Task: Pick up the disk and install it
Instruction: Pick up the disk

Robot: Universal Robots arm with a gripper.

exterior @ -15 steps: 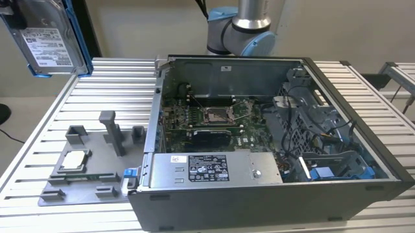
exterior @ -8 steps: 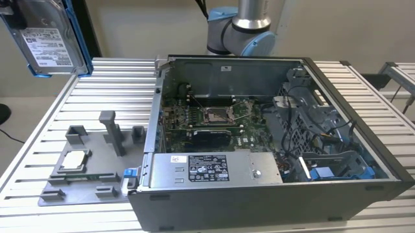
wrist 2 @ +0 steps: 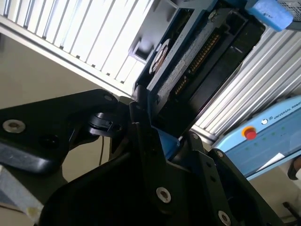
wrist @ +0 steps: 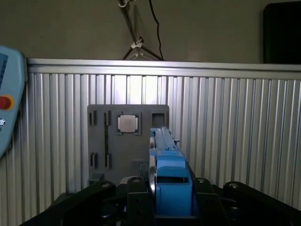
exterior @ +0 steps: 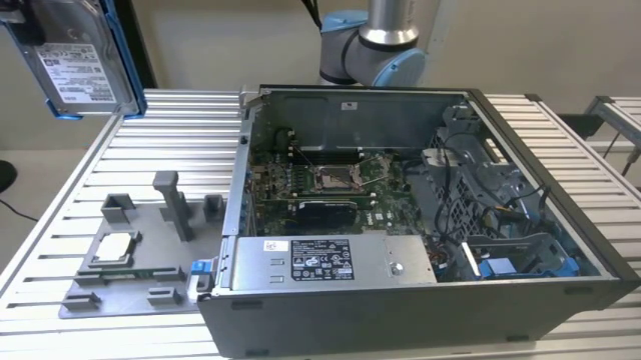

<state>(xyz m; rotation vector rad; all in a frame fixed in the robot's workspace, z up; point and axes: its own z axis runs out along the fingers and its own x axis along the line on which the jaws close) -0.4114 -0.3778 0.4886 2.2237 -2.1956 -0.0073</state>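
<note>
The gripper [wrist: 170, 187] is pinching the disk [wrist: 170, 165]. In both wrist views its two black fingers [wrist: 136, 182] press against opposite sides of the blue-framed end, and no gap shows between them and the disk. The disk runs straight out from the fingers, with its long axis pointing away from the wrist. In the second wrist view its connector edge [wrist 2: 200, 54] faces the camera.

In the exterior view the disk [exterior: 82, 64] hangs in the air, high above the table [exterior: 180, 127]. It is well apart from the open computer case [exterior: 300, 315], up and off toward the exterior view's left of it. It is upright there, with its long axis close to vertical and its white label facing the camera.

The grey holder tray [exterior: 140, 296] lies on the table just beside the case, on the same side as the disk and well below it. The small square chip [exterior: 112, 246] sits in one of the tray's pockets.

The disk is out of the tray and not yet in the case. The blue-lined bay [exterior: 521, 259] looks like its seat. That bay is at the corner of the case farthest from the disk, so the whole width of the case lies between them.
</note>
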